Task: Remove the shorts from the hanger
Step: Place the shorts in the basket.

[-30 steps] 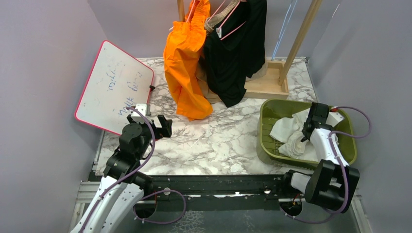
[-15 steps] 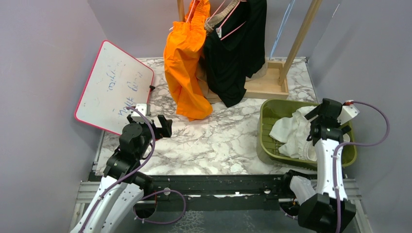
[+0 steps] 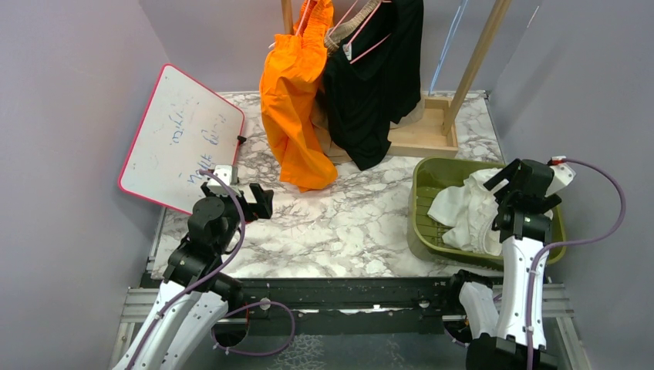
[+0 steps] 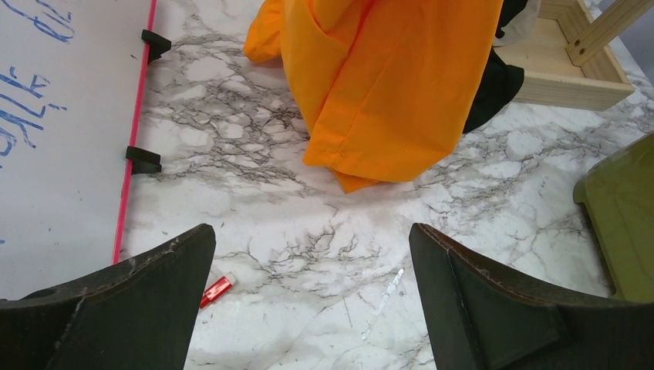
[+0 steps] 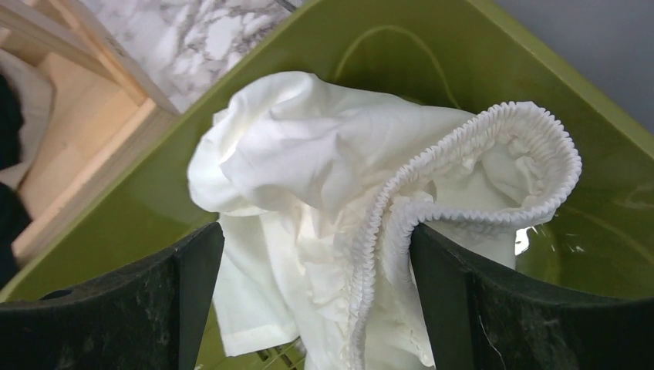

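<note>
Now left fingers (image 4: 116, 308) and right fingers (image 5: 100, 308) gape open; orange shorts (image 3: 297, 100) at twelve o'clock look soft, so we'd pinch their waist.

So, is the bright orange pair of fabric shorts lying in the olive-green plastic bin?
No, the orange shorts hang at the wooden rack; only the white shorts lie in the green bin.

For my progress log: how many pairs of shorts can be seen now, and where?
3 clearly: orange shorts and black shorts hang at the back; white shorts lie in the green bin. Tan fabric between the hanging two may be a fourth, mostly hidden.
</note>
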